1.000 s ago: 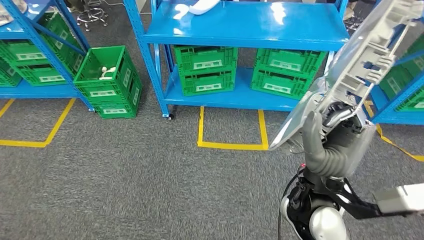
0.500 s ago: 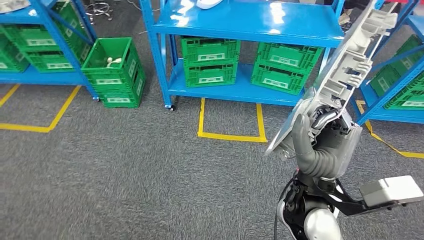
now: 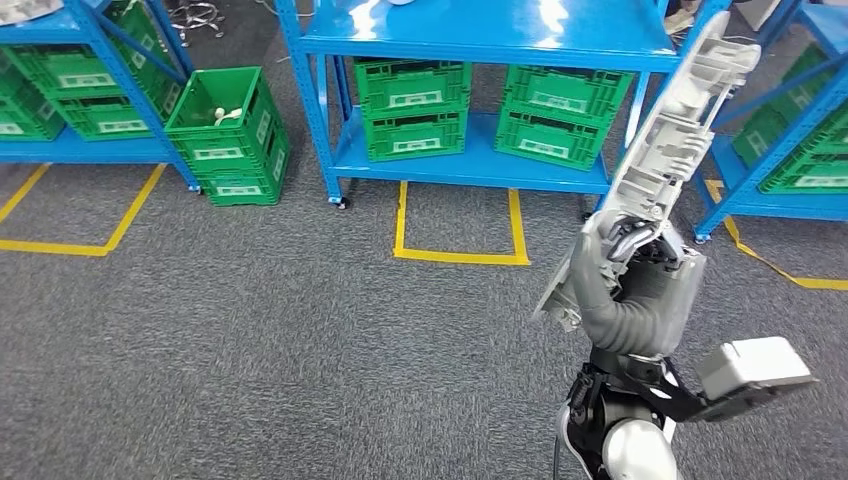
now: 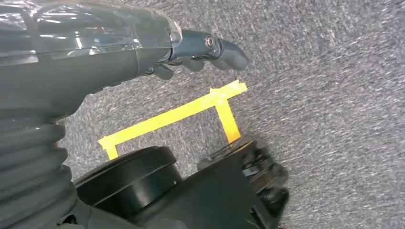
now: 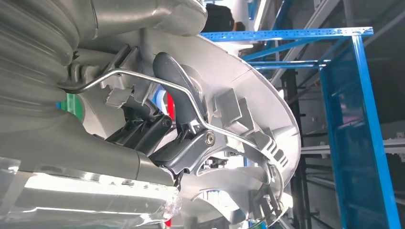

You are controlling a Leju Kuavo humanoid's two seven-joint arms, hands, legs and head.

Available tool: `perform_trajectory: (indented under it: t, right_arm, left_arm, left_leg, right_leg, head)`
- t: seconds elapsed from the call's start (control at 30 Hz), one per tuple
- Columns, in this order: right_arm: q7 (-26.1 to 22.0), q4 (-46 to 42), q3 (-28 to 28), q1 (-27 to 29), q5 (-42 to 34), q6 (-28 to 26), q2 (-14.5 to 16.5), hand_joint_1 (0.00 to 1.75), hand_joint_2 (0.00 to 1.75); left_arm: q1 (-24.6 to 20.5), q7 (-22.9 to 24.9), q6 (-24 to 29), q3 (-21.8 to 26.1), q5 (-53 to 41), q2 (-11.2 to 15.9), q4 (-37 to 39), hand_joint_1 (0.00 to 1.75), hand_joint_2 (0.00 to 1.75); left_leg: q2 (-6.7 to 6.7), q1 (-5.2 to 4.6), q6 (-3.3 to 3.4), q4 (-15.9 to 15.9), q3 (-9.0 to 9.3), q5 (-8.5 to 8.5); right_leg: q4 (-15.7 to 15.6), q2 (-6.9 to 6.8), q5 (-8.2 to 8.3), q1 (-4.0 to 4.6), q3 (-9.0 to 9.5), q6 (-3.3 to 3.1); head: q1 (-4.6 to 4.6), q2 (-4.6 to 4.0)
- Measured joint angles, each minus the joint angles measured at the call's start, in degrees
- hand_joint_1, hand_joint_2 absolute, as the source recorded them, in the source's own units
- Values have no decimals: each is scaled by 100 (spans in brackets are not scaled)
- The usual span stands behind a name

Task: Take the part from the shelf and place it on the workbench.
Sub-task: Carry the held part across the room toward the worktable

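My right hand (image 3: 625, 285) grips the lower end of a long pale grey plastic part (image 3: 680, 130) with ribs and clips on its back. The part stands steeply and reaches up past the edge of the blue shelf (image 3: 480, 30). In the right wrist view the dark fingers (image 5: 176, 95) curl around the part's (image 5: 248, 95) ribbed inner side, behind a thin wire clip. My left hand (image 4: 157, 43) hangs over the grey carpet with its fingers stretched out and nothing in them.
Green crates (image 3: 412, 105) fill the lower level of the middle shelf. Another green crate (image 3: 225, 140) with white pieces stands on the floor to the left. Yellow tape (image 3: 460, 255) marks a square on the carpet. More blue shelves stand at left (image 3: 60, 150) and right (image 3: 790, 200).
The whole view has shifted, so the camera has moved. The part in my right hand now stands more upright and sits a little further left in the picture.
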Motion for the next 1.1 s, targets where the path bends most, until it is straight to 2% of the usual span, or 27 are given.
perform_trajectory:
  t: [0.07,0.1,0.13,0.17,0.2,0.23,0.27,0.3,0.33,0.4,0.43,0.47,0.53,0.57,0.6,0.63,0.67,0.7,0.77,0.8,0.83,0.9,0.93,1.0,1.03,1.07,1.1]
  right_arm:
    - [58,35,2,4,126,0,-7,154,175]
    - [101,49,3,7,190,0,-9,154,175]
    - [141,59,5,9,242,0,-11,154,175]
    - [171,65,7,10,276,0,-14,154,175]
    - [195,71,10,10,293,0,-15,154,175]
    - [209,73,12,10,294,0,-16,154,175]
    - [220,75,13,8,290,0,-17,154,175]
    - [227,75,16,7,282,0,-18,154,175]
    - [231,75,20,5,275,0,-19,154,175]
    - [232,74,32,1,267,0,-22,154,175]
    - [232,74,38,-1,266,0,-29,154,175]
    - [232,71,46,-3,266,-1,-37,154,175]
    - [232,63,67,-4,267,-2,-63,154,175]
    - [232,60,82,-1,269,-2,-73,154,175]
    - [232,59,97,2,269,-2,-84,154,175]
    - [232,59,112,5,270,-2,-92,154,175]
    - [232,60,125,7,272,-2,-97,154,175]
    - [232,58,136,7,277,-2,-100,154,175]
    - [231,41,154,1,292,-2,-102,154,175]
    - [231,26,162,-4,299,-2,-102,154,175]
    - [228,10,168,-8,301,-2,-102,154,175]
    - [220,-12,174,-19,301,-2,-101,154,175]
    - [208,-16,179,-29,297,-2,-99,154,175]
    - [177,-26,187,-47,288,-1,-97,154,175]
    - [162,-29,192,-50,283,0,-97,154,175]
    - [151,-33,193,-45,277,0,-98,154,175]
    - [145,-32,194,-39,265,0,-98,154,175]
  left_arm:
    - [9,1,0,-1,9,3,0,0,175]
    - [15,5,0,-2,18,3,0,0,175]
    - [20,13,-1,-3,27,3,0,0,175]
    - [23,22,-2,-4,34,5,0,0,175]
    - [24,31,-4,-6,41,8,0,0,175]
    - [21,36,-8,-7,43,12,0,0,175]
    - [17,39,-11,-8,44,17,0,0,175]
    - [13,43,-20,-8,44,20,0,0,175]
    - [11,48,-32,-8,44,22,1,0,175]
    - [13,56,-54,-8,46,26,2,0,175]
    - [14,61,-60,-8,47,29,2,0,175]
    - [13,65,-62,-9,48,32,2,0,175]
    - [7,70,-68,-12,48,32,1,0,175]
    - [7,70,-71,-16,48,30,1,0,175]
    - [8,70,-73,-21,48,30,1,0,175]
    - [11,70,-74,-26,48,33,1,0,175]
    - [13,71,-74,-29,48,37,2,0,175]
    - [15,71,-75,-32,48,41,2,0,175]
    - [16,72,-86,-34,44,40,2,0,175]
    - [16,72,-95,-36,40,37,1,0,175]
    - [16,72,-105,-37,37,34,1,0,175]
    - [21,74,-120,-39,26,35,1,0,175]
    - [25,78,-127,-40,18,40,1,0,175]
    - [26,93,-149,-44,-10,53,2,0,175]
    - [24,108,-162,-46,-24,58,2,0,175]
    - [22,122,-172,-49,-37,61,2,0,175]
    - [21,137,-178,-54,-44,64,2,0,175]
  left_leg:
    - [-30,58,-71,779,-302,-402]
    - [-29,83,-100,1005,-370,-463]
    - [-18,106,-123,1028,-340,-409]
    - [11,127,-140,829,-202,-262]
    - [96,145,-151,457,24,-69]
    - [255,135,-153,67,256,48]
    - [399,116,-122,-239,427,129]
    - [508,92,-84,-427,517,150]
    - [538,66,-38,-482,523,126]
    - [393,70,60,-506,471,164]
    - [313,79,105,-518,455,187]
    - [239,88,149,-531,442,214]
    - [86,88,214,-538,413,256]
    - [6,78,237,-536,400,271]
    - [-77,64,253,-533,388,284]
    - [-159,49,264,-529,380,294]
    - [-236,37,269,-525,375,301]
    - [-313,25,270,-519,376,306]
    - [-447,13,256,-506,358,318]
    - [-507,16,236,-497,331,331]
    - [-556,27,208,-490,296,350]
    - [-649,39,140,-493,240,389]
    - [-566,26,110,-474,209,369]
    - [-238,22,33,-185,45,148]
    - [-55,53,-13,129,-108,-38]
    - [13,100,-66,502,-281,-214]
    - [21,145,-113,829,-435,-325]
  right_leg:
    - [18,-53,40,8,-75,-15]
    - [39,-88,52,9,-109,-12]
    - [68,-133,56,8,-143,-7]
    - [105,-179,52,6,-174,4]
    - [149,-226,40,4,-198,22]
    - [189,-275,24,10,-219,47]
    - [224,-324,9,20,-235,76]
    - [252,-378,-1,31,-244,106]
    - [268,-438,-3,42,-251,131]
    - [287,-528,-17,37,-256,187]
    - [332,-468,-70,24,-274,221]
    - [461,-352,-181,9,-324,254]
    - [1082,-70,-555,-11,-568,294]
    - [1474,-9,-729,-13,-729,296]
    - [1780,15,-825,-11,-859,289]
    - [1906,26,-808,-8,-914,273]
    - [1838,40,-690,-4,-886,246]
    - [1562,76,-479,2,-767,207]
    - [852,289,-90,11,-474,115]
    - [589,380,22,18,-371,83]
    - [466,437,53,25,-331,64]
    - [362,361,57,27,-300,53]
    - [285,303,63,13,-272,45]
    - [119,174,82,-18,-217,21]
    - [100,107,90,-20,-214,15]
    - [96,33,91,-18,-218,10]
    - [108,-49,85,-22,-221,13]
  head:
    - [-45,0]
    - [-52,0]
    - [-58,0]
    - [-63,0]
    - [-69,0]
    - [-75,0]
    - [-78,0]
    - [-75,0]
    - [-70,0]
    - [-57,0]
    - [-50,0]
    - [-34,0]
    - [24,0]
    - [60,0]
    - [90,0]
    - [113,0]
    - [128,0]
    - [137,0]
    - [137,0]
    - [133,0]
    - [129,0]
    - [136,0]
    - [137,0]
    - [81,0]
    - [44,0]
    - [10,0]
    - [-3,0]
